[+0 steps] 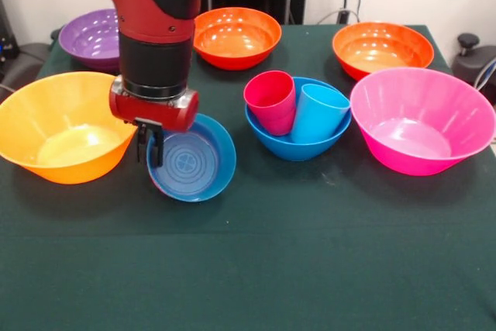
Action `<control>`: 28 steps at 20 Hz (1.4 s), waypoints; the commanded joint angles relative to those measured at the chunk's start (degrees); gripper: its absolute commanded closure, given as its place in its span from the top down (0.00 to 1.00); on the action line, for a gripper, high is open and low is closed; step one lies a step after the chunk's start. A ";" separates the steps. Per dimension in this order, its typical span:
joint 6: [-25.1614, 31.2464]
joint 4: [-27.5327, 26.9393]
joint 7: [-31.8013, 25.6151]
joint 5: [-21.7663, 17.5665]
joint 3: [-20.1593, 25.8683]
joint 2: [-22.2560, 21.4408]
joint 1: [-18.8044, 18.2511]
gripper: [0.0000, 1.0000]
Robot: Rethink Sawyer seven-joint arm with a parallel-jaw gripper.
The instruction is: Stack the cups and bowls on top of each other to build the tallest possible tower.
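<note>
Dark green table cloth [248, 269]; red and black arm [155, 13]; purple bowl [89, 36]; two orange bowls [236, 36] [382, 48]; yellow-orange bowl [58, 125]; pink bowl [422, 118]; blue bowl with ringed bottom [194, 162]; crimson cup [271, 101] and light blue cup [318, 112] in another blue bowl [294, 147]

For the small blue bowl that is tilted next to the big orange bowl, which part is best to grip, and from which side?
Probably the rim. The small blue bowl is tilted with its opening toward the camera, so its thin upper-left edge is exposed. The gripper already hangs over that edge from above, with the yellow-orange bowl close beside it. One finger inside the wall and one outside should suit this open shape.
</note>
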 commanded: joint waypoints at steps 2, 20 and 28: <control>-2.83 2.48 -7.40 -2.74 16.71 5.45 -4.72 0.00; -1.55 2.19 -12.94 -8.03 31.24 11.53 -13.88 0.00; 0.62 1.62 -10.32 -10.92 30.85 10.67 -13.35 0.00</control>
